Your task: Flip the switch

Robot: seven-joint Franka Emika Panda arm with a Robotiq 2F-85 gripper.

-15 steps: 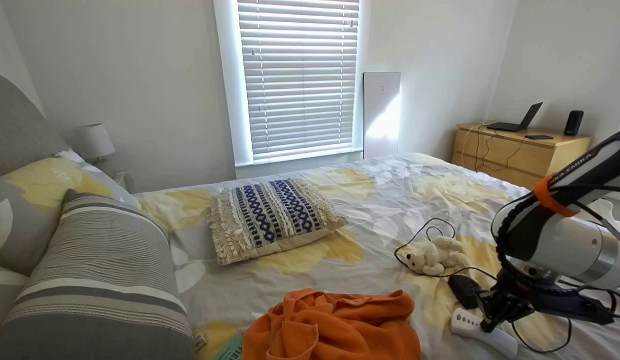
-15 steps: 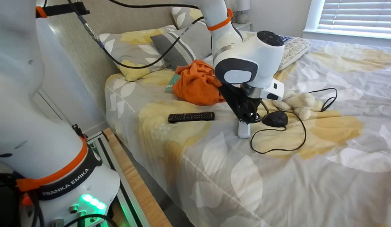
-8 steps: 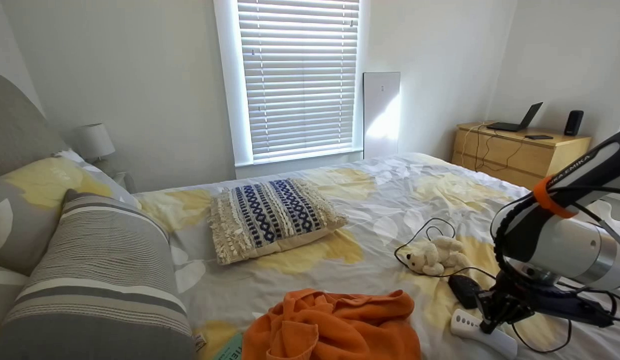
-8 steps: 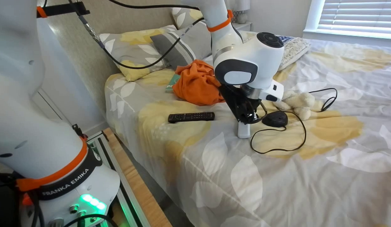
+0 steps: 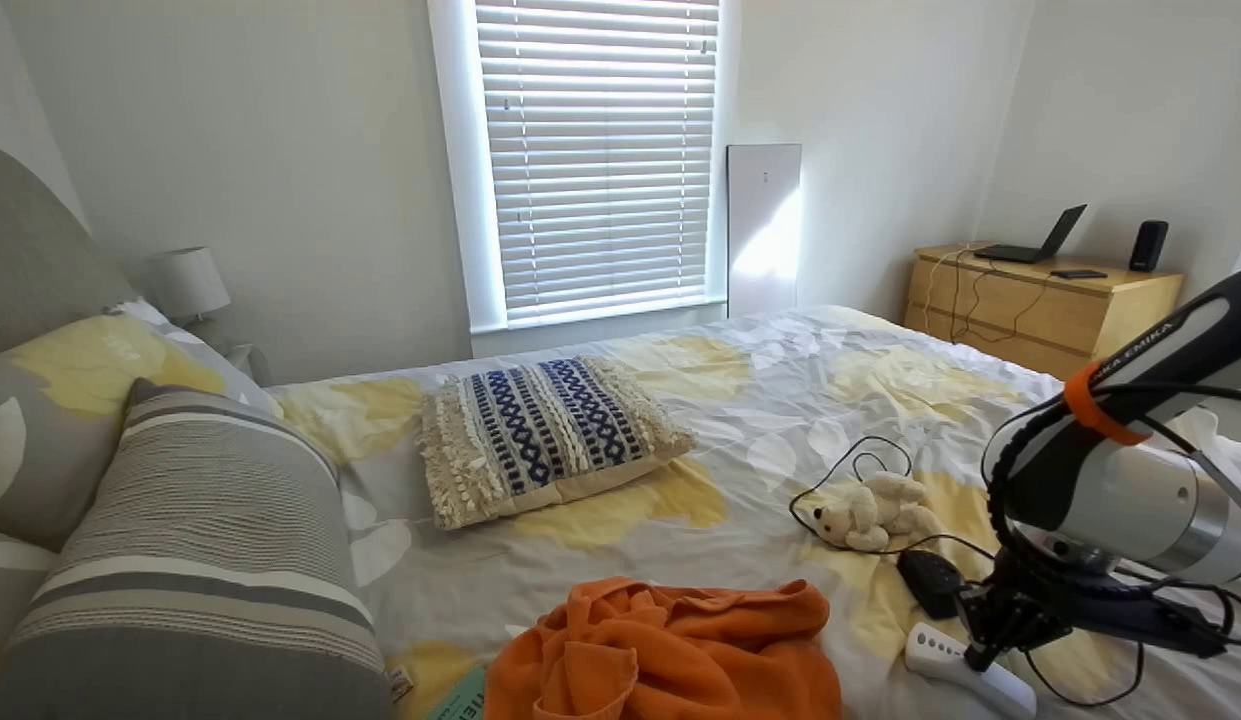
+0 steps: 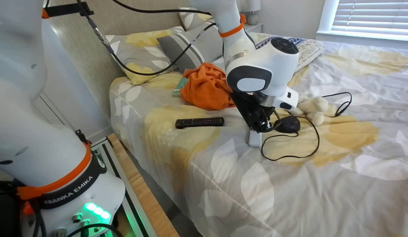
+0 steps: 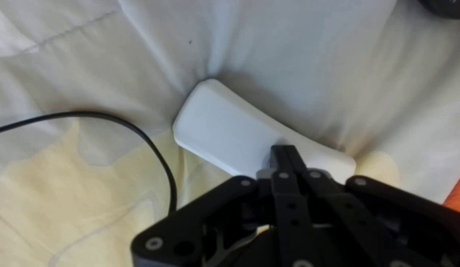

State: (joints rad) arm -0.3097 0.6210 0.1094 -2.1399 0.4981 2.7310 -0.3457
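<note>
Grey-and-yellow bedding is overhung by the robot arm, which has been lowered slightly within the last half second. The pincer is pressed together, nothing being held in it. Directly under it, and apparently touched by it, the white remote, presumably the switch meant, has been nudged a little the same way. Contact is thus suggested, though the push may be spent on moving it, not flipping it. Dark dots are left uncovered just beside the pincer.
</note>
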